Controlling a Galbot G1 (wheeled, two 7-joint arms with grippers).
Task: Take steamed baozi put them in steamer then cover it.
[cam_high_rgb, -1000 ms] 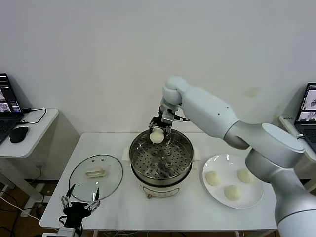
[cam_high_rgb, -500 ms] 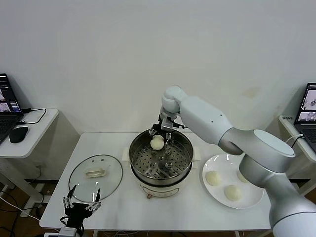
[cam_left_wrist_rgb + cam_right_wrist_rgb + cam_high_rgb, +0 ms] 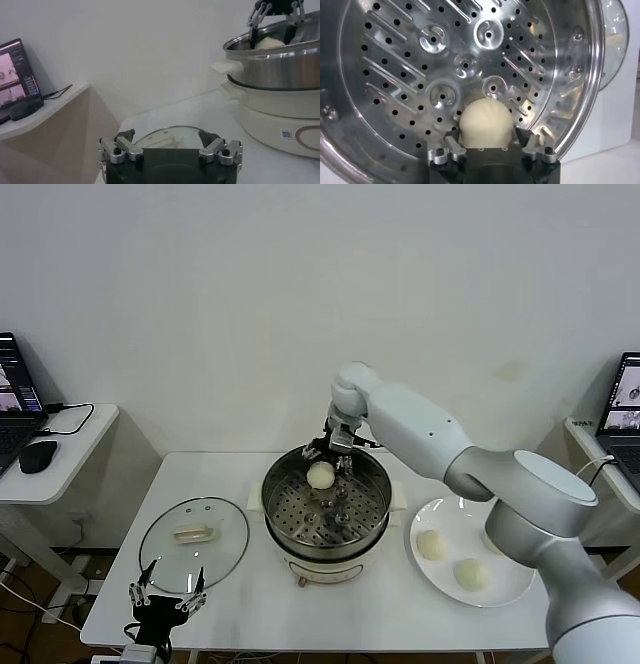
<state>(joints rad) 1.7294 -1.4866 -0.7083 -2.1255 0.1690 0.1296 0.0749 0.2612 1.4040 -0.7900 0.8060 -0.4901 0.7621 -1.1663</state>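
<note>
The steamer (image 3: pixel 285 529) stands mid-table, its perforated tray (image 3: pixel 420 60) bare except for one baozi (image 3: pixel 320 475) lying near the far rim. My right gripper (image 3: pixel 328 463) hangs low over that baozi (image 3: pixel 485 121), open, with a finger on each side of it. Three more baozi (image 3: pixel 431 545) (image 3: pixel 471 574) sit on the white plate (image 3: pixel 510 589) to the right, and my right forearm hides part of that plate. The glass cover (image 3: pixel 194 542) lies flat on the table to the left. My left gripper (image 3: pixel 165 592) waits open at the table's front edge, just before the cover (image 3: pixel 165 131).
A side table on the left holds a laptop and a mouse (image 3: pixel 38 455). Another laptop (image 3: pixel 625 409) stands at the far right. The wall rises right behind the steamer. Bare tabletop lies in front of the steamer and between it and the cover.
My right gripper came down into the steamer with the baozi and opened. The baozi now lies on the tray. The left arm has stayed put.
</note>
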